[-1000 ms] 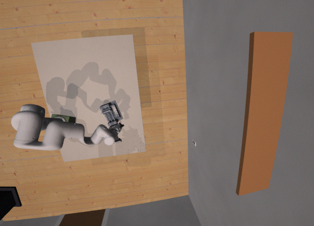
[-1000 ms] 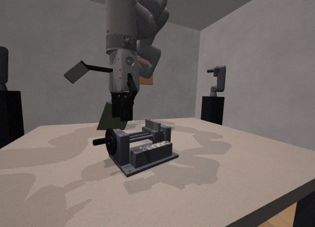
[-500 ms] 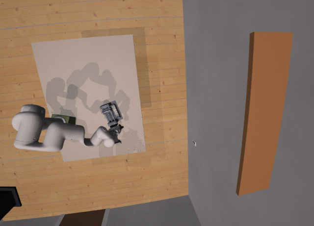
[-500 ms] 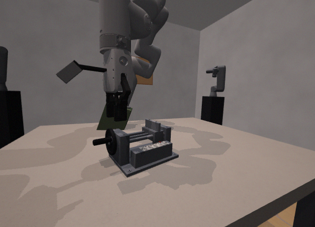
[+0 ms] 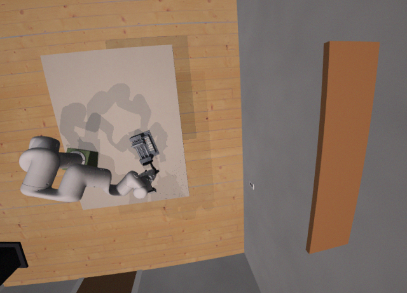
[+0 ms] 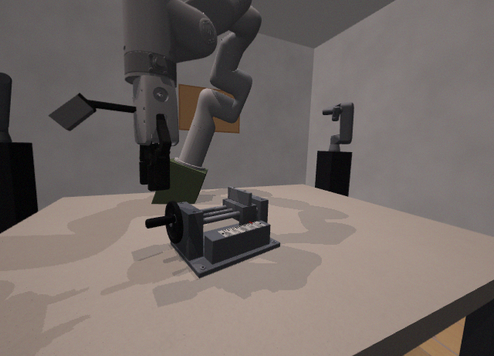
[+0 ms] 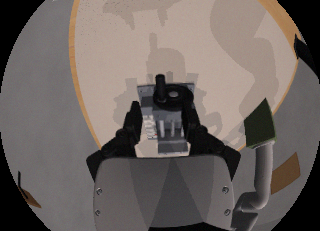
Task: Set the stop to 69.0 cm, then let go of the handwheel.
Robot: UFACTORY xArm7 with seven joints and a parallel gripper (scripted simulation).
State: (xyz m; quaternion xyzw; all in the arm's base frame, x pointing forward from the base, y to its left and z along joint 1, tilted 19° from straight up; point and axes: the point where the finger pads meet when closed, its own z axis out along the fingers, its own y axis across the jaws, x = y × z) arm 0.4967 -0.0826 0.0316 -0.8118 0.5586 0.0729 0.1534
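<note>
One gripper (image 6: 154,184) to watch, and it's holding nothing: fingers partly apart, hanging above the crank handle (image 6: 158,222) without touching it. From the wrist view you're looking down between the fingers at the jig (image 7: 162,126), with the handle poking up at the far end.

So you're at the approach step, I'd say. Nothing is gripped, so the stop hasn't been driven from this hold. Next move as I read it: come straight down, line the fingers up either side of the handle, close on it, then crank the handwheel (image 6: 174,223) round.

Next out, the handwheel sits on the near-left end of the jig, black disc upright, handle sticking out to the left. Behind it the rods (image 6: 217,213) run to the stop (image 6: 238,198), which sits toward the far end. The scale (image 6: 241,229) along the front block has a red marker, but it's too small to read any number off.

Room-wise you're fine: the jig sits well in from the table (image 6: 359,272) edges on the exterior view, though the top view puts it nearer one side. Closest thing to mind is the arm's green base (image 6: 181,183) just behind the gripper. Farther back, a black pedestal (image 6: 333,171) stands well apart by the wall.
</note>
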